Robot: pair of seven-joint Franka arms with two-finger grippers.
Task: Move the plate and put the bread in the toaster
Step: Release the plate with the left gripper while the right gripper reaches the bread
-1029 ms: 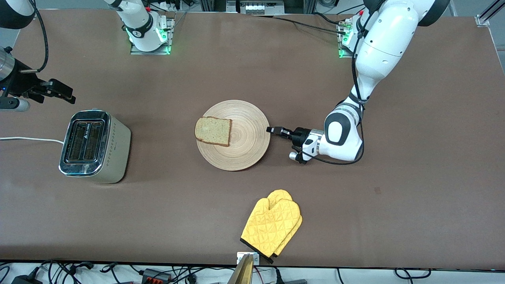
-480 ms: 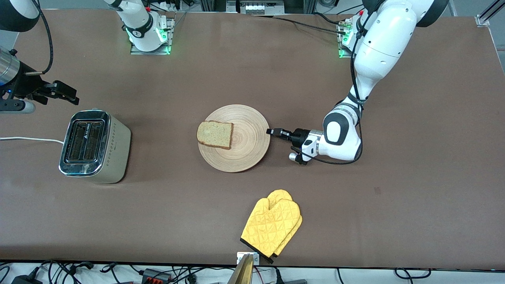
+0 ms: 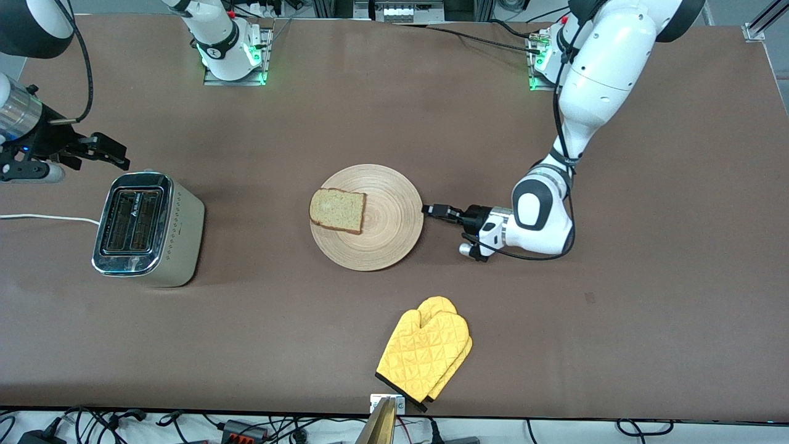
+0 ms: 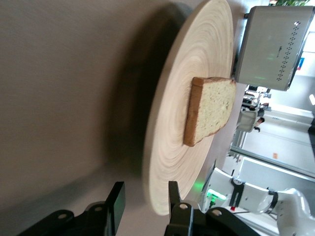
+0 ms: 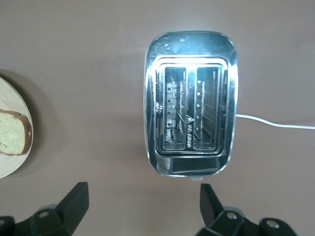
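The round wooden plate (image 3: 388, 229) lies flat at the table's middle with the bread (image 3: 336, 209) on its half toward the right arm's end. My left gripper (image 3: 431, 209) is low at the plate's rim toward the left arm's end, open; in the left wrist view (image 4: 144, 201) the plate (image 4: 206, 59) rim sits between its fingertips, and the bread (image 4: 209, 110) and toaster (image 4: 273, 49) show too. The toaster (image 3: 145, 228) stands toward the right arm's end, slots empty. My right gripper (image 3: 108, 154) hangs open and empty over the table beside it; its view (image 5: 142, 206) shows the toaster (image 5: 189, 49), plate (image 5: 10, 98) and bread (image 5: 12, 140).
A yellow oven mitt (image 3: 425, 354) lies near the table's front edge, nearer the camera than the plate. The toaster's white cord (image 3: 43, 217) runs off toward the right arm's end of the table and also shows in the right wrist view (image 5: 275, 123).
The plate, raised at one edge a second ago, has come down flat. My left gripper has drawn back slightly from its rim. My right gripper has moved closer to the toaster.
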